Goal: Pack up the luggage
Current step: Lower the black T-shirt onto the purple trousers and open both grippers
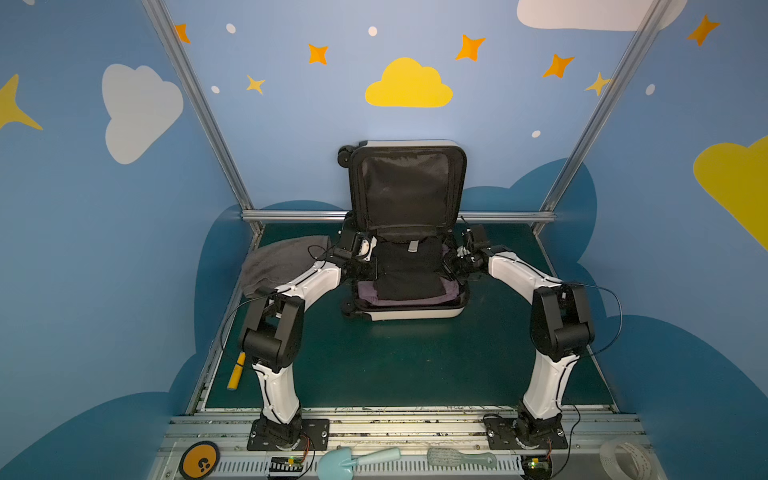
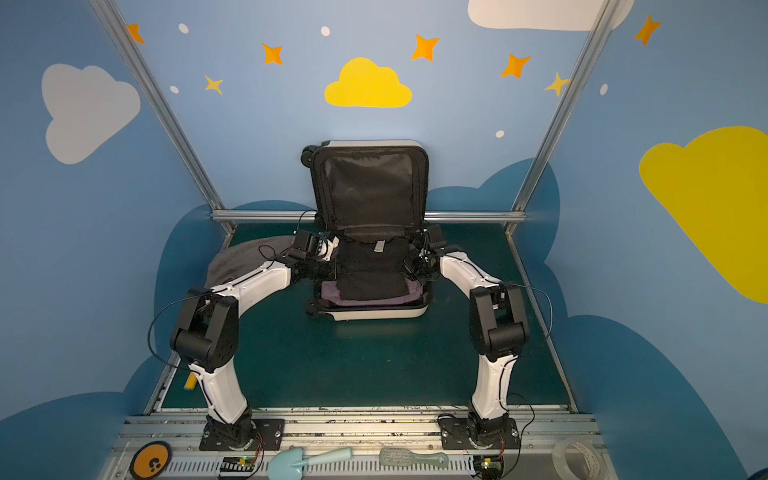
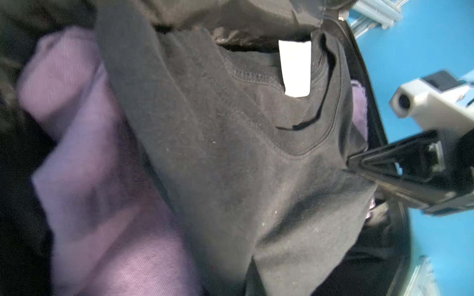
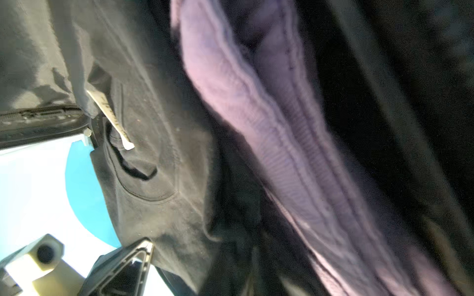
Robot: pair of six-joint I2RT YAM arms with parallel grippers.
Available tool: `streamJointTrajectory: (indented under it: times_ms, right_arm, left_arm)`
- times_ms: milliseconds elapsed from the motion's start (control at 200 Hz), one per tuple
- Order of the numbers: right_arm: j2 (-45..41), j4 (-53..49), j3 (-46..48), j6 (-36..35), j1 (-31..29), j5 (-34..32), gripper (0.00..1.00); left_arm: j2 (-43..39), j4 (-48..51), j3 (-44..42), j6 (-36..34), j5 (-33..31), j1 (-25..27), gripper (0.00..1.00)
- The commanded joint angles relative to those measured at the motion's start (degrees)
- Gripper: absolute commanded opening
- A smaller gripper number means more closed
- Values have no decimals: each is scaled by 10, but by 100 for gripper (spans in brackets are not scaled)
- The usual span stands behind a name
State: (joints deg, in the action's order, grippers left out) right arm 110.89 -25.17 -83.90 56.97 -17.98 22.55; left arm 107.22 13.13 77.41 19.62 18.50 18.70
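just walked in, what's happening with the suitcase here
Two robot arms are packing the luggage, which lies open on the green table with its lid propped upright against the back wall. A black shirt sits on top of a purple garment in the lower half. The left gripper and right gripper are at the shirt's two side edges; whether they grip it is unclear. A grey towel lies outside, left of the case.

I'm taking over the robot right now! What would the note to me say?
Hands: left hand and right hand are at either side of the black shirt; can't tell if they're open or shut.
Things: suitcase open, lid up. The shirt lies on a purple cloth inside.
Done: those two are packed.
To do: grey towel is outside on the table; lid not closed.
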Motion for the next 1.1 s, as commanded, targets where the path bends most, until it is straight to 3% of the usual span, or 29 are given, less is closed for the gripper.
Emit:
streamJointTrajectory:
  times_ms: [0,110,305,541,746,1096]
  right_arm:
    - [-33,-37,-13,-33,7,-18,31]
    - [-51,-64,-28,-62,11,-27,38]
    - [-66,-95,-64,-114,11,-1,35]
    - [-30,-74,-83,-120,3,70,19]
    - [20,-15,-55,-90,2,111,19]
    - [62,-7,-39,-102,14,112,24]
  left_arm:
    - [-23,7,8,-5,-8,-12,54]
    - [-38,23,18,-10,-18,-15,78]
    - [-76,33,40,0,-3,-16,93]
    - [-59,-16,55,63,62,-2,98]
    - [-3,-71,46,98,82,19,98]
    - [40,-103,-7,86,38,18,98]
